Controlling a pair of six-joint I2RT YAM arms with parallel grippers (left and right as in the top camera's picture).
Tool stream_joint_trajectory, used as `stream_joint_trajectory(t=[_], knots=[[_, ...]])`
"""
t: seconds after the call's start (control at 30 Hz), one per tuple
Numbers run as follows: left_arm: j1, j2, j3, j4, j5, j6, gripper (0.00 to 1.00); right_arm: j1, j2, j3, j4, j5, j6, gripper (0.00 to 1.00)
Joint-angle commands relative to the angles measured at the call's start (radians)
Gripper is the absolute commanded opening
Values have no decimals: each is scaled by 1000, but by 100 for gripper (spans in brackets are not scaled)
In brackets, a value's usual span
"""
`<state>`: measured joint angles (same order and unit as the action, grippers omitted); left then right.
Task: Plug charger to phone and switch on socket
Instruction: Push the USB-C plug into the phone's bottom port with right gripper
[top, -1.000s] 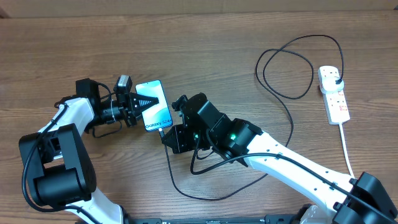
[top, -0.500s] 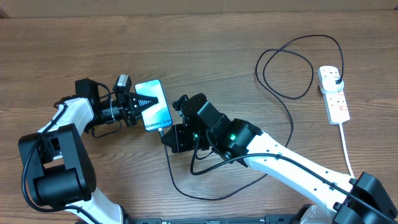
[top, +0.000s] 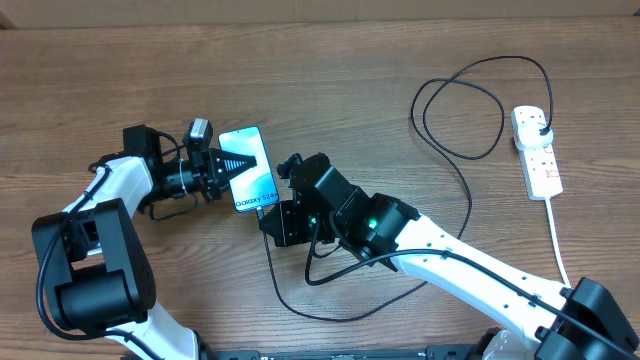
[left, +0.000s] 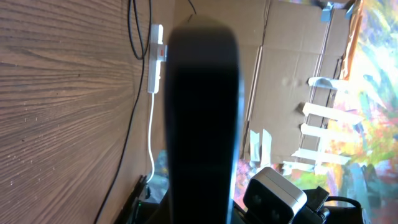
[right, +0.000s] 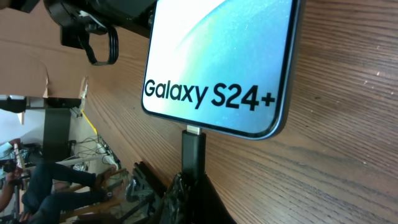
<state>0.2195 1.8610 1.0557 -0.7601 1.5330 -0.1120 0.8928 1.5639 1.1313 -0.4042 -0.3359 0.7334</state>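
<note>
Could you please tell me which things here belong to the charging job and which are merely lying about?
In the job: phone, charger, socket, left gripper, right gripper.
Lying about: cardboard in the background.

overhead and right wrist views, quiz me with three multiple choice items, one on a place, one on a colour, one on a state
1. Seen from overhead, where on the table is the socket?
A) far left
B) centre, between the arms
C) far right

2. What colour is the charger cable?
A) white
B) black
C) red

3. The right gripper is:
A) shut on the charger plug tip
B) wide open over bare wood
C) shut on a pen

Answers:
1 C, the white strip lies near the right edge.
2 B, a thin black line loops across the wood.
3 A, its fingers clamp the black plug at the bottom edge of the phone.
</note>
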Motion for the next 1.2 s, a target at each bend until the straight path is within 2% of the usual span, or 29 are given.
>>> stream_joint_trajectory(t=[0.0,0.23,0.47,0.93,1.17], knots=[[-58,-25,2,-27,47,23,4,-11,0,7,42,105,0,4],[-78,-25,2,-25,47,34,4,-25,0,8,43,132,0,3],[-83,-25,2,-26,49,80,4,-82,0,10,44,53,-1,4],[-149,-25,2,-29,49,80,4,-105,0,10,70,65,-24,4],[-149,-25,2,-29,49,80,4,-150,0,10,76,-1,-24,4]])
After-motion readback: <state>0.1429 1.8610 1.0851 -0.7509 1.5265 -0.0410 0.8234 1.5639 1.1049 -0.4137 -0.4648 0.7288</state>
